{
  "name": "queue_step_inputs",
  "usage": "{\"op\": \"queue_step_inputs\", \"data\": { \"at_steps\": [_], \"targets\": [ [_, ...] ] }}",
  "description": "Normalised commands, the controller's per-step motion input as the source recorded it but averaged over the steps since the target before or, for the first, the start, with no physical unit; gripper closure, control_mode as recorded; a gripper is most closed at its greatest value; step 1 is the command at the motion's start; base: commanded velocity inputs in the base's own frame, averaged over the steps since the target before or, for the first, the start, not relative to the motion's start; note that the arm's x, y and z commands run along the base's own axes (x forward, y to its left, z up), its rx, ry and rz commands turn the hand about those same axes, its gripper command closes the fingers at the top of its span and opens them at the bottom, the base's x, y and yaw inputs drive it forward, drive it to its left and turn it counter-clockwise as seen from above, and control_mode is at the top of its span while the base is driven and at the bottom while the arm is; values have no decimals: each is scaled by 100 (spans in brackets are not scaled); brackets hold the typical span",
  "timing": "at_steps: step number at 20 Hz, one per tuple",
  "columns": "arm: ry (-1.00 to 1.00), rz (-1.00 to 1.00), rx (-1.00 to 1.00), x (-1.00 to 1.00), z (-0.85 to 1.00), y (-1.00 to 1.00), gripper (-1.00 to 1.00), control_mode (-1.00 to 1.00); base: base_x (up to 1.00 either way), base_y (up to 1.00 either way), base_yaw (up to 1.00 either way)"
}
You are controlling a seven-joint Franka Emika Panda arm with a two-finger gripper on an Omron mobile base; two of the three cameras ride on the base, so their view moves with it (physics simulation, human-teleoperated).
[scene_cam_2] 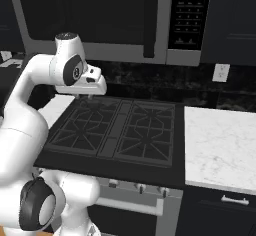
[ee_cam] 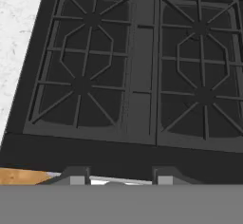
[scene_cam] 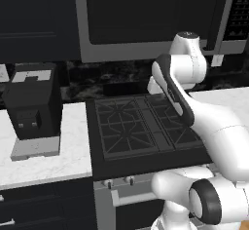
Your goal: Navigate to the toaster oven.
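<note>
The toaster oven is out of view. My arm is folded above the black gas stove point(ee_cam: 137, 76), whose grates lie below the hand. In the hand view the gripper point(ee_cam: 121, 176) points down at the stove's front edge. Its two fingertips point(ee_cam: 78, 174) stand wide apart, open, with nothing between them. From the right base view the hand point(scene_cam_2: 93, 86) hovers over the stove's back left corner.
A steel-framed built-in microwave point(scene_cam_2: 100, 20) hangs over the stove, its control panel point(scene_cam_2: 189, 15) at the right. A dark coffee machine point(scene_cam: 33, 109) stands on the white marble counter point(scene_cam: 73, 151) left of the stove. More marble counter point(scene_cam_2: 220, 145) lies to the right, under a wall outlet point(scene_cam_2: 220, 72).
</note>
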Motion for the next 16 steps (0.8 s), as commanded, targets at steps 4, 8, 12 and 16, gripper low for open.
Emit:
{"op": "queue_step_inputs", "data": {
  "at_steps": [4, 8, 12, 16],
  "targets": [
    [-22, -2, -2, -70, 0, 1, -100, -100, 0, 0, 0],
    [-14, -4, 0, -100, -2, -4, -100, -100, 0, 0, 0],
    [-13, -1, 0, -99, -2, -1, -100, -100, 0, 0, 0],
    [-23, -1, 0, -81, 0, 0, -100, -100, 0, 0, 0]
  ]
}}
